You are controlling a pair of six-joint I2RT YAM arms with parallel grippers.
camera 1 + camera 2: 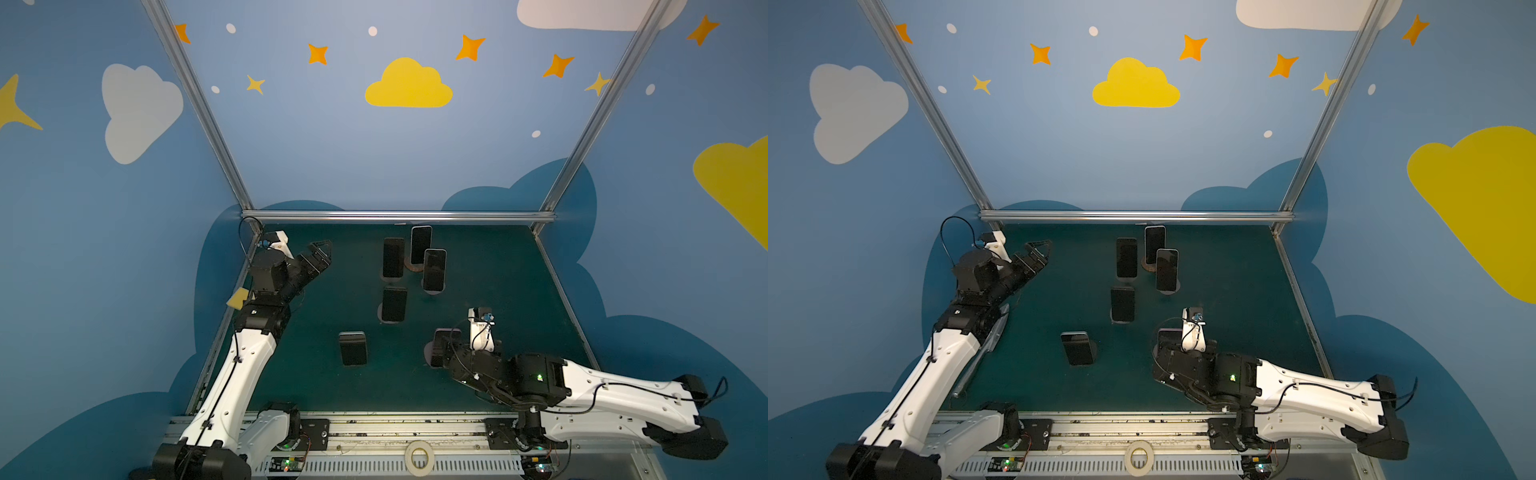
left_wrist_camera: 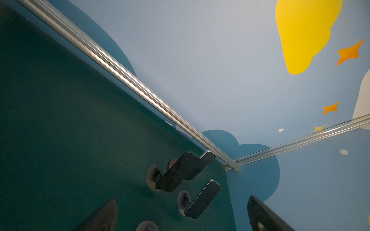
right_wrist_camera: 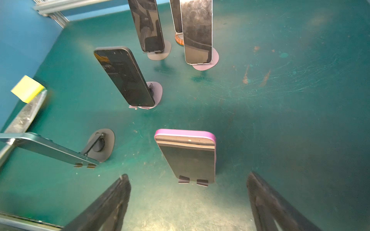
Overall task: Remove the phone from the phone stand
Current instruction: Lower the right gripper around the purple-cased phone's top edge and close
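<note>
A phone in a pink case [image 3: 188,158] leans on its phone stand, whose two hooks [image 3: 202,182] hold its lower edge. My right gripper [image 3: 188,178] is open, its dark fingers wide apart on either side of the phone's lower end, not touching it. In both top views the right gripper [image 1: 441,351] [image 1: 1163,353] sits right in front of this phone [image 1: 448,332] [image 1: 1168,332] and hides most of it. My left gripper [image 1: 321,250] [image 1: 1039,249] [image 2: 182,200] is open, empty and raised at the rear left.
Several other dark phones stand on round-based stands: [image 1: 393,257], [image 1: 421,244], [image 1: 434,270], [image 1: 394,304], [image 1: 353,348]. A yellow pad [image 1: 240,298] [image 3: 28,89] sits on the left rail. Aluminium frame rails [image 1: 399,216] border the green mat. A tape roll [image 1: 419,457] lies in front.
</note>
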